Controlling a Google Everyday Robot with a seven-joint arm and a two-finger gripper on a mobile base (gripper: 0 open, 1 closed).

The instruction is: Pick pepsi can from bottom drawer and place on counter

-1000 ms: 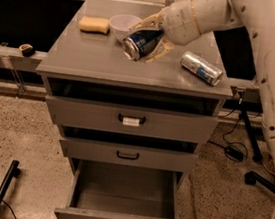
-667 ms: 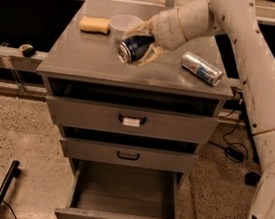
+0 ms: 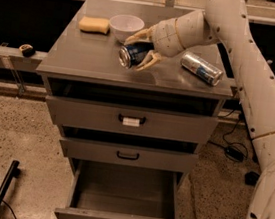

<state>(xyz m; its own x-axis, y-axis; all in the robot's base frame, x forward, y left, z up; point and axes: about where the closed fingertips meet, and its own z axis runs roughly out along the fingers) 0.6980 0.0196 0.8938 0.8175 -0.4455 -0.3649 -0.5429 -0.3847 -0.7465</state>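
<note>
In the camera view, held in the gripper [image 3: 142, 50] with fingers [image 3: 139, 34] closed around it: the pepsi can [image 3: 131, 56], tipped on its side just in front of the bowl [image 3: 127, 25], low over the counter [image 3: 81, 56]. Might roll if let go tipped like that, and bump the bowl or the silver can [image 3: 201, 68] right of the bowl, or fall off the front edge.

Speckled beige floor [image 3: 3, 129] and, perhaps, dark shelving [image 3: 18, 20] surround the grey cabinet [image 3: 76, 113] beneath the end effector [image 3: 136, 54], in dim warm light.
</note>
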